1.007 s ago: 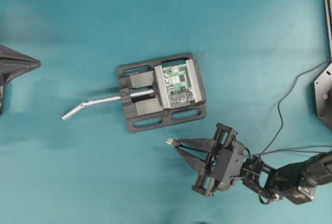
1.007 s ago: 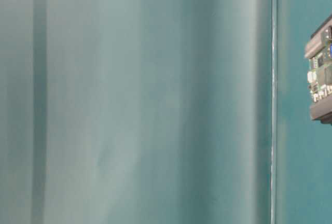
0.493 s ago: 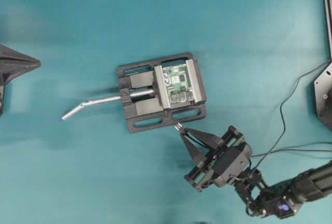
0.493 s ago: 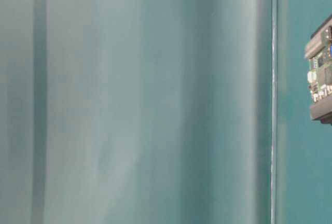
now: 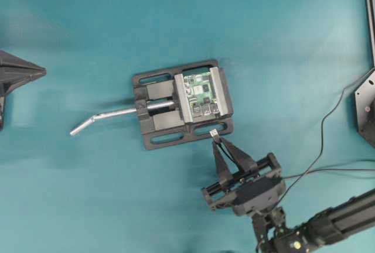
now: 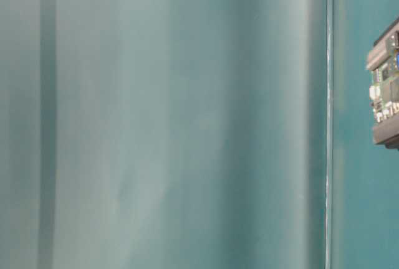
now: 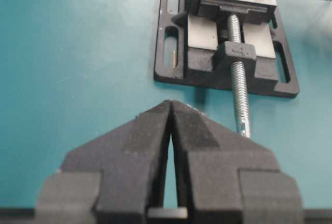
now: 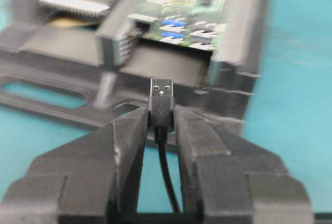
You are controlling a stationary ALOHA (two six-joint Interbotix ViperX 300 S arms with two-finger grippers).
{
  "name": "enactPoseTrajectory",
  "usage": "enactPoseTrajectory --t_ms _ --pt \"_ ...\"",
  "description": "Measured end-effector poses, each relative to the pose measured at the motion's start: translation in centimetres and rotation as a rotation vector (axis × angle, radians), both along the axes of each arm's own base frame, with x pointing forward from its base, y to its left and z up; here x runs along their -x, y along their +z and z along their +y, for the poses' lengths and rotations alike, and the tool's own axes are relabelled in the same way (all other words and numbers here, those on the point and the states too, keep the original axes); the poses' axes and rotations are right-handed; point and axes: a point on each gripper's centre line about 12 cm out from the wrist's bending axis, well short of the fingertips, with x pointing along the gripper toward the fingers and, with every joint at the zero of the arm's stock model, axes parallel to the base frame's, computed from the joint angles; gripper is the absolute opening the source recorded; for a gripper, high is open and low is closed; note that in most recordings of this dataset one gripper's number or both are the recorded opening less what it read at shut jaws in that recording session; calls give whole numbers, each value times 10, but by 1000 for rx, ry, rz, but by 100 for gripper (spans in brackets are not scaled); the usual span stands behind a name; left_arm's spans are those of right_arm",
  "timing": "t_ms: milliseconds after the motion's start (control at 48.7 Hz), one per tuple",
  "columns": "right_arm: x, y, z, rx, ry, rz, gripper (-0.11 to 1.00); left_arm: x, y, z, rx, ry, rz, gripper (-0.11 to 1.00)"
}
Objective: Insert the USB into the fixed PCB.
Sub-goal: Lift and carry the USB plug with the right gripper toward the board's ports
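Observation:
The green PCB [image 5: 201, 93] sits clamped in a black vise [image 5: 157, 123] at the table's middle; its port edge [image 8: 181, 27] faces my right wrist camera. My right gripper [image 5: 215, 137] is shut on the USB [image 8: 161, 97], whose silver plug [image 5: 214, 132] sticks out past the fingertips, over the vise's front rail. The plug points toward the board and stands apart from it. Its thin black cable [image 8: 167, 175] runs back between the fingers. My left gripper [image 7: 170, 105] is shut and empty, far left of the vise, seen at the frame edge [image 5: 35, 72].
The vise's silver screw handle [image 5: 99, 117] sticks out left toward my left gripper. A dark cable [image 5: 326, 139] loops across the cloth at the right, near a black mount [image 5: 366, 109]. The table-level view shows mostly blurred teal, with the PCB's edge [image 6: 388, 88] at far right.
My right gripper, holding the USB, swung from pointing left to pointing up at the vise, moving the plug right and closer to the board. The left gripper stayed still.

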Motion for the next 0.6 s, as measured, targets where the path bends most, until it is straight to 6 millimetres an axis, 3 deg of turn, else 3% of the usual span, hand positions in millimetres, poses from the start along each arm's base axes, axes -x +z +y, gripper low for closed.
enactPoseTrajectory --t_ms 596 --pt "-10 -3 11 7 -142 -10 21 0 0 0 0 0 1 3"
